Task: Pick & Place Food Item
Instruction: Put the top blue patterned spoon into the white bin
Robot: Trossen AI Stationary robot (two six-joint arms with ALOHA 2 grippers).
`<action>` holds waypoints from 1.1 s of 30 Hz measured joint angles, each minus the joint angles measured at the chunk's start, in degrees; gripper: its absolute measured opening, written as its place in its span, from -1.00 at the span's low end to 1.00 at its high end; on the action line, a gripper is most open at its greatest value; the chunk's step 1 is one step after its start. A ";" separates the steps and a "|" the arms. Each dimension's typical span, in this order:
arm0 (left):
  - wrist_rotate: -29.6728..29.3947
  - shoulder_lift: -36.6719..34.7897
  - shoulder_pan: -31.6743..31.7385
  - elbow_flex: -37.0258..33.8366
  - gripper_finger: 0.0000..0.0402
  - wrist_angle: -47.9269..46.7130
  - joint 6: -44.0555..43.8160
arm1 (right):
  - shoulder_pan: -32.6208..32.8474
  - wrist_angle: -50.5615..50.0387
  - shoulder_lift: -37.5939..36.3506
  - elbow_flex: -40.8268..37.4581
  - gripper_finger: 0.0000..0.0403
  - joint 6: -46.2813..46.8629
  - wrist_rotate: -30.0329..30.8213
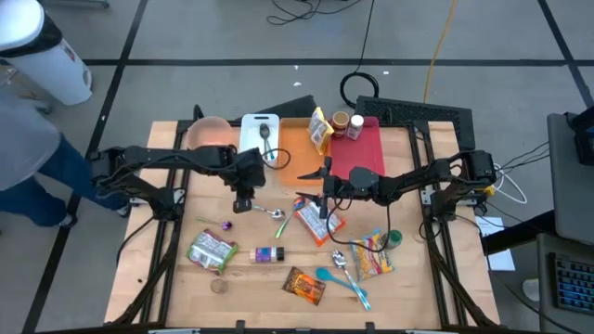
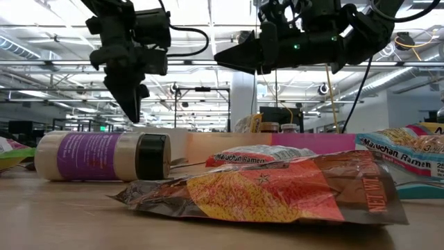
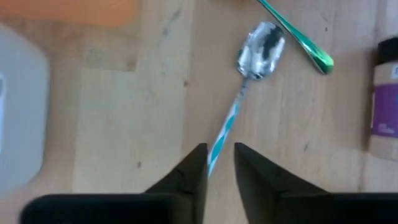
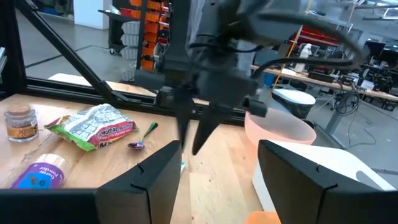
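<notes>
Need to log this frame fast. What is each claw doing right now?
Left claw: slightly open above the striped spoon handle, no grip.
Right claw: open, empty.

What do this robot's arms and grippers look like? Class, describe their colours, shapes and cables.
Both arms are black, built of slim jointed segments with black cables along them. The left gripper and the right gripper each end in two dark wedge-shaped fingers that taper to narrow tips. In the low view a small green light glows on the housing of one arm.
</notes>
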 joint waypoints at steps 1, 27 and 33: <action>-0.45 0.37 -0.72 -0.02 -0.45 -0.03 0.01 | -0.01 -0.01 0.00 0.00 0.02 -0.04 0.00; -9.68 16.71 -6.73 0.11 0.28 0.73 -1.20 | -0.02 -0.84 0.00 -0.07 0.02 -0.03 0.01; -11.13 16.71 -7.52 0.04 -0.15 1.90 -1.60 | 0.00 -0.87 0.00 -0.07 0.02 -0.09 -0.09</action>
